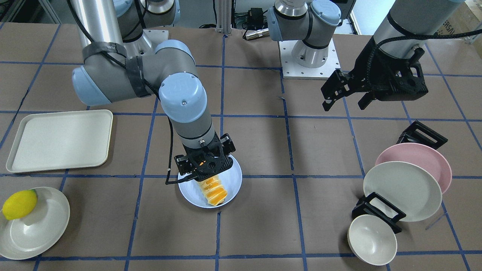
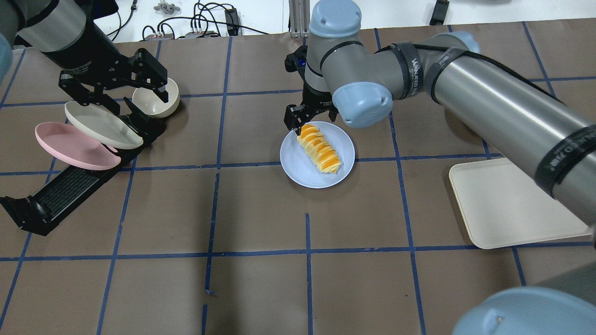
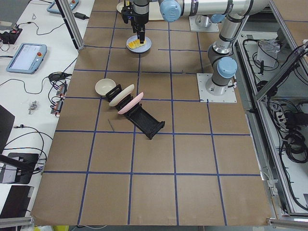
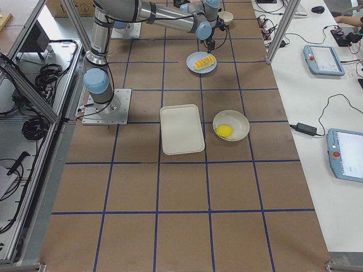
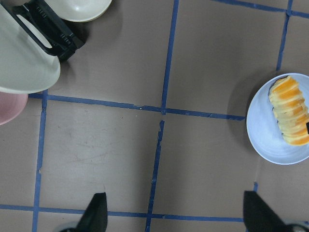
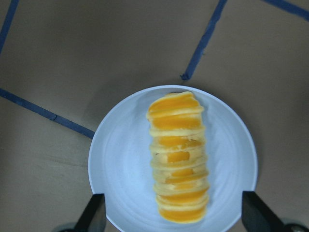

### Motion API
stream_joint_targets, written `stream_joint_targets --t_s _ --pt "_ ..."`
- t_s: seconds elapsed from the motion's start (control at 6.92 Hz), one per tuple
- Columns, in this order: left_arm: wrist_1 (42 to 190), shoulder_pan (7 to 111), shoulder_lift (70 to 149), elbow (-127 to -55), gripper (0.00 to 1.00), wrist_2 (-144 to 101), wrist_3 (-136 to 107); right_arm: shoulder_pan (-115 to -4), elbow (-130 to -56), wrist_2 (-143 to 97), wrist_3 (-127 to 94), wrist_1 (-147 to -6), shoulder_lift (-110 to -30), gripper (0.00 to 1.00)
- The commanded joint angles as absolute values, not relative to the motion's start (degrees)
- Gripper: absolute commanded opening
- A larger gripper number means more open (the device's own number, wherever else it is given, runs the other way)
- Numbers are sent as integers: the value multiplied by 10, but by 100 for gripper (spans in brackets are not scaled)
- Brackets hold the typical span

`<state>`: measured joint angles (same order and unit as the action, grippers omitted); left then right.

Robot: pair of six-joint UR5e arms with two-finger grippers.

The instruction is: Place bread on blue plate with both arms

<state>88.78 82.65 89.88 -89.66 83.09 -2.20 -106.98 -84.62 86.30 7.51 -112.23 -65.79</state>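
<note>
While lying diagonally across blue plate (image 2: 298, 165), bread (image 2: 320, 149) rests unheld, striped orange and cream, near table centre. Right gripper (image 1: 205, 167) hangs just above loaf's end away from robot, fingers spread wide, clamping nothing. Left gripper (image 1: 345, 101) hovers above bare table beside dish rack (image 2: 56, 200), fingers apart, empty. Pink plate (image 2: 70, 146) and cream plate (image 2: 100, 124) lean tilted in rack; cream bowl (image 2: 158, 100) at rack's end. Cream tray (image 2: 507, 204) on robot's right; beyond it lemon (image 1: 19, 204) on white plate (image 1: 41, 229). Table (image 2: 260, 288): brown cover, blue tape grid. White side benches (image 4: 317, 113) carry pendants, cables.
</note>
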Motion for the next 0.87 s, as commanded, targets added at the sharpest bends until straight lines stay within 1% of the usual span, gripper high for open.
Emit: stream_joint_targets --t_s 0.0,0.14,0.29,0.43,0.72 --pt "889 829 881 -901 100 829 -24 -1059 -757 958 76 -1065 -676 100" --pt "888 829 885 -921 100 827 -19 -1053 -727 964 77 -1054 -682 100" --pt "887 831 885 -943 100 829 -18 -1045 -723 980 78 -1062 -683 100" --pt "880 831 886 -948 100 827 -17 -1028 -715 988 79 -1066 -684 100" --pt "880 832 885 -943 100 830 1 -974 -724 982 82 -926 -755 100"
